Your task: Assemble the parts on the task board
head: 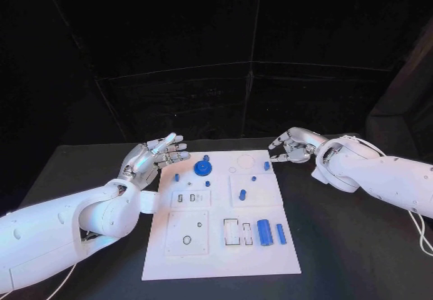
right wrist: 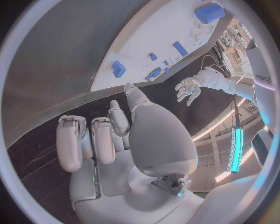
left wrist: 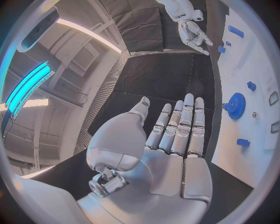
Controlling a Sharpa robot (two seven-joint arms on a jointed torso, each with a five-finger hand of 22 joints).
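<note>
The left hand (head: pixel 153 156) was held up flat with its fingers apart, and nothing was held in it. The right hand (head: pixel 290 147) was curled in on nothing. The blue gear (head: pixel 204 167) lay on the task board (head: pixel 221 262) at about three o'clock from the left hand. It probably should be reached slowly and pinched gently.

task board (left wrist: pixel 248 70): in the left wrist view, cut off by the circle's rim; its far side is out of the picture.
task board, right wrist view (right wrist: pixel 157 32): one end runs out of the circle near the blue cylinder (right wrist: pixel 209 12).
small parts (head: pixel 177 177) beside the blue gear (head: pixel 204 167): too small to identify, possibly pegs.
left arm (head: pixel 54 234): cut off by the picture's edge, left of the task board.
</note>
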